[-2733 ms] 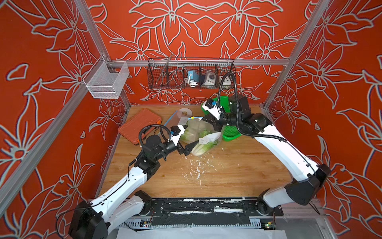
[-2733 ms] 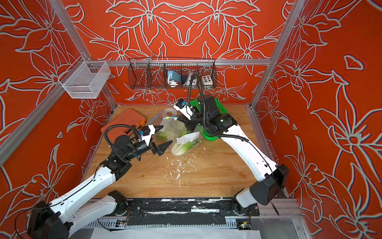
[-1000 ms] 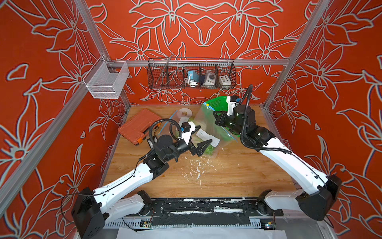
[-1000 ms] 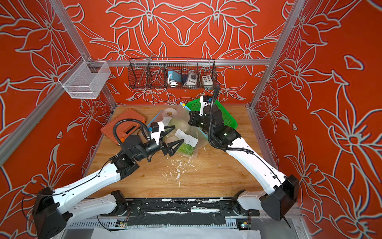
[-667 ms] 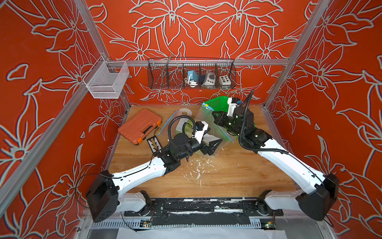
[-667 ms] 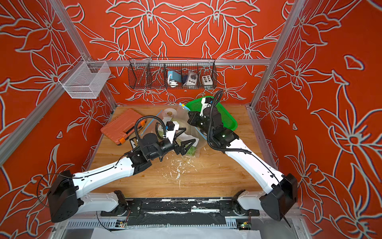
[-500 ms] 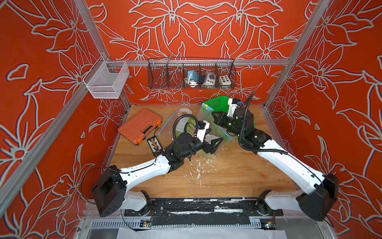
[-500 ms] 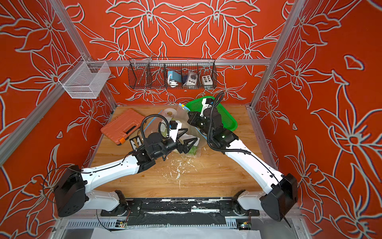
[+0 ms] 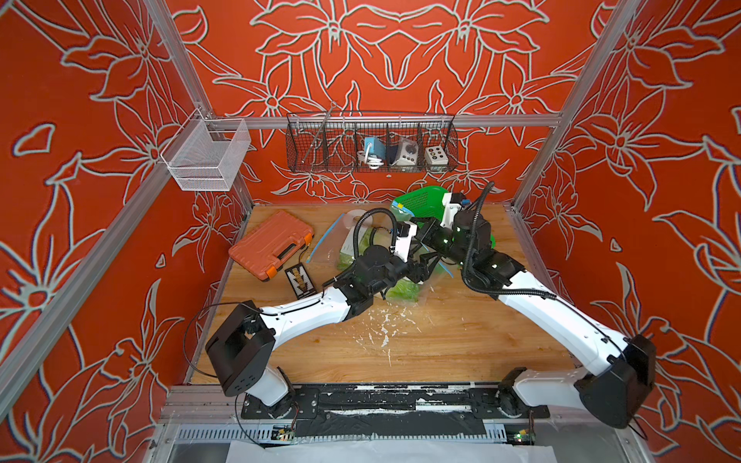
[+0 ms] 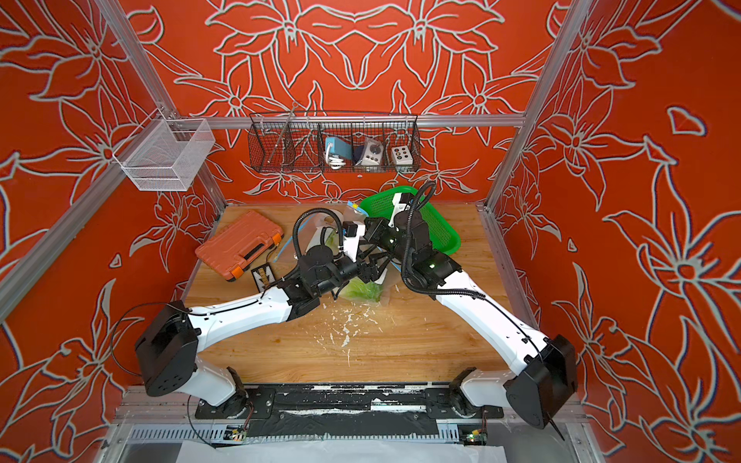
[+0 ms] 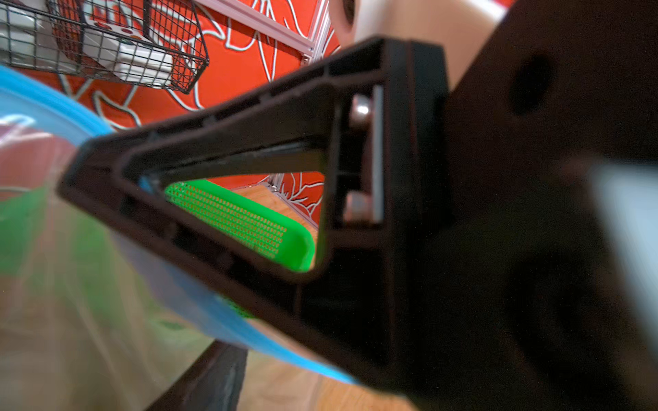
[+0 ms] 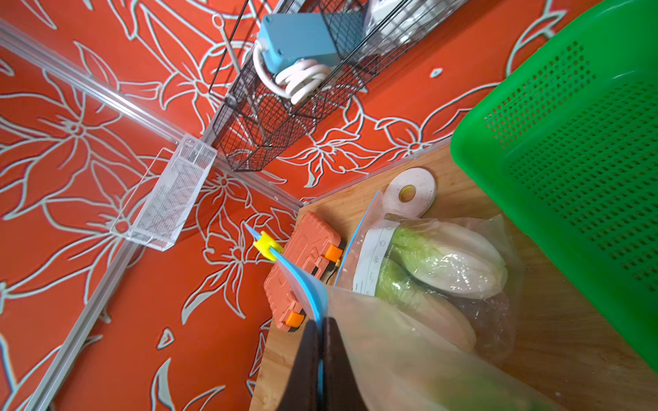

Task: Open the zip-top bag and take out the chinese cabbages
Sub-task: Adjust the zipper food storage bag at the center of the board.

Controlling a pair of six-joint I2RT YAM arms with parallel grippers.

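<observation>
The right claw [image 12: 322, 322] is pinched together on the blue edge of the zip-top bag [image 12: 391, 356], low in the frame. The left claw [image 9: 428, 267] is apart around that edge, all blurry. The chinese cabbages [image 9: 403, 289] are mostly hidden mid-frame.

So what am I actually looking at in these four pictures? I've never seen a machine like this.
Two white robot arms work at a wooden table inside an orange-walled booth. Two pictures come from a camera pair overhead. The other two come from a small camera on each arm's wrist.

On the table lie an orange plastic tool case, a green perforated plastic basket, a white tape roll and a clear zip-top plastic bag holding pale green-and-white chinese cabbages.

The right gripper is pinched shut on the bag's blue zip edge and holds it up. The left gripper has its jaws apart around that same edge, and as far as I can tell it is not yet gripping anything. White crumbs litter the wood.
</observation>
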